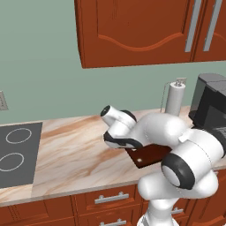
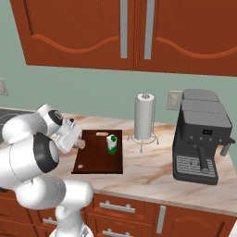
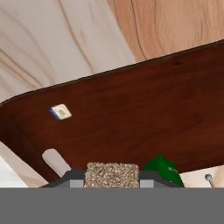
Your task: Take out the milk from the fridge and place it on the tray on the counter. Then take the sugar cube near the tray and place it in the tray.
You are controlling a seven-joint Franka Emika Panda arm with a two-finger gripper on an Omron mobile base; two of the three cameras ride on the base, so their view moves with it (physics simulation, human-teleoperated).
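Observation:
The dark brown tray (image 2: pixel 98 156) lies on the beige marble counter (image 2: pixel 148 162). The milk (image 2: pixel 111 144), white with a green cap, stands upright on the tray's far right part; in the hand view its green lower part shows at the bottom. My gripper (image 2: pixel 79 144) hangs over the tray's left edge, shut on the sugar cube (image 3: pixel 112 174), a speckled tan block between the finger tips. In the left base view my arm hides most of the tray (image 1: pixel 148 155). The fridge is out of view.
A paper-towel roll (image 2: pixel 144 115) on a wire stand and a black coffee machine (image 2: pixel 201 136) stand right of the tray. A grey stovetop (image 1: pixel 15 152) lies at the far left. A pale oblong (image 2: pixel 101 134) rests on the tray's far end. Wooden cabinets hang overhead.

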